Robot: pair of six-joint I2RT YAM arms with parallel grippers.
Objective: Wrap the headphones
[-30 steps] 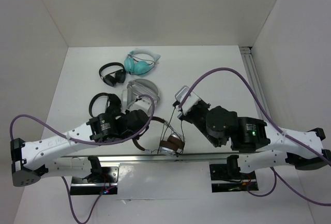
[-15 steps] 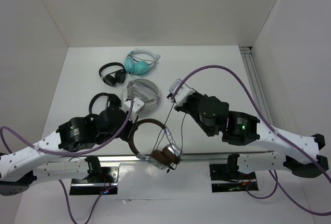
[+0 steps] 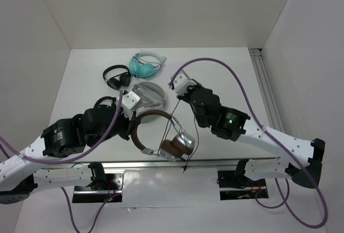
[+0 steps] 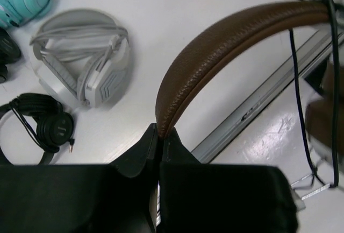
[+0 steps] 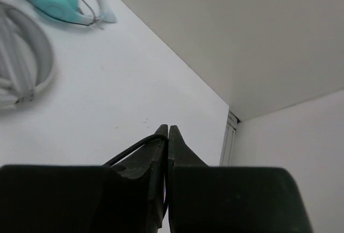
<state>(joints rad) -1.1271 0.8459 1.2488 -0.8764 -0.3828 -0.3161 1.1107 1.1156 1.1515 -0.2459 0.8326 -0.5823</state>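
Spanning the gap between the two arms over the near part of the white table [image 3: 226, 71], the headphones [image 3: 173, 146] have their ear cups close to the metal rail [image 3: 215, 163]. The left gripper [image 4: 160, 132] is clamped on the brown headband [image 4: 226, 34]. The thin black cable [image 5: 131, 148] runs up to the right gripper [image 5: 167, 132], whose fingers are pinched together on it.
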